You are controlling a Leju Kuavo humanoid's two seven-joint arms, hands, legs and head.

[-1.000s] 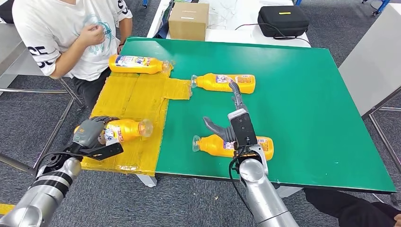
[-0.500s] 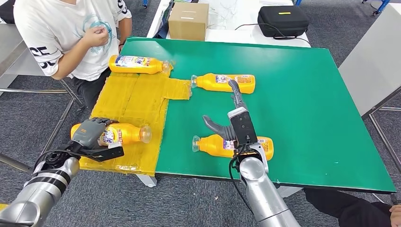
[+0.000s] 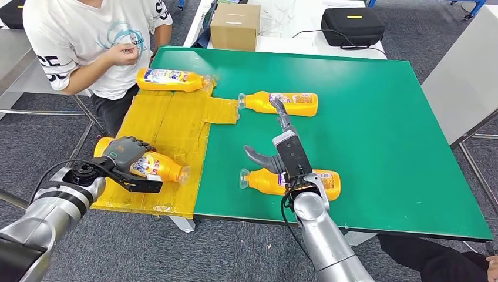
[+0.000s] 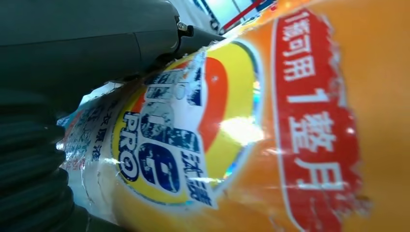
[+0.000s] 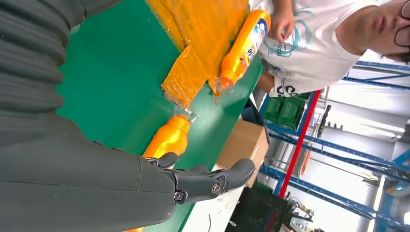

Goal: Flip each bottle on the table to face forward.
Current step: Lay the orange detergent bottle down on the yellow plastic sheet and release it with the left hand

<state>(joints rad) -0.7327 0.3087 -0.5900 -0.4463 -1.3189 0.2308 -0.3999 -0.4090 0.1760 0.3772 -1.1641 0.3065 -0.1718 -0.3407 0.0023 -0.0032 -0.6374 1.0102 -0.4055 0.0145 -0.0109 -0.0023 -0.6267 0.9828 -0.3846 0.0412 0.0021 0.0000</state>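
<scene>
— So what have your fingers got?
— Left hand (image 3: 122, 154) is wrapped round an orange detergent bottle (image 3: 154, 165) over the yellow taped patch (image 3: 170, 123), near the table edge. Right hand (image 3: 276, 147) is spread, holding nothing, above the near bottle (image 3: 293, 182)
— Risk?
— That slick label may slip; the bottle could roll off the edge

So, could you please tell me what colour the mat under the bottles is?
The mat is green, clearest in the head view.
</scene>
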